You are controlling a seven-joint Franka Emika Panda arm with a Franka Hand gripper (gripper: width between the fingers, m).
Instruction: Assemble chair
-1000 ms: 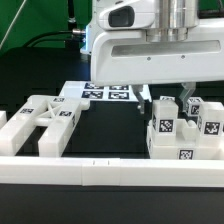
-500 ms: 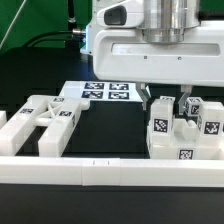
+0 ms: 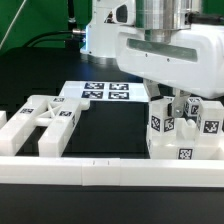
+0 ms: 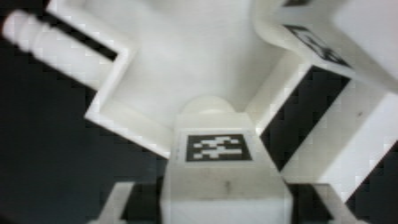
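1. Exterior view: the gripper (image 3: 166, 102) hangs low over the cluster of chair parts at the worktop's (image 3: 112, 132) front edge, toward the exterior view's right.
2. Its jaws stand narrow, one on each side of an upright leg bar (image 3: 158, 122) that carries a square tag.
3. In the wrist view the same leg bar (image 4: 217, 150) fills the gap of the gripper (image 4: 221, 198), tag facing the camera, so the grip looks closed on it (actual contact is hard to make out in the blur).
4. The leg bar stands against the seat block (image 3: 186, 150), with other tagged bars just beside it.
5. The X-braced frame (image 3: 45, 118) lies flat near the front edge at the exterior view's left, well apart from the gripper.
6. The marker board (image 3: 105, 92) lies toward the back edge, and a border rail (image 3: 100, 172) runs along the front.
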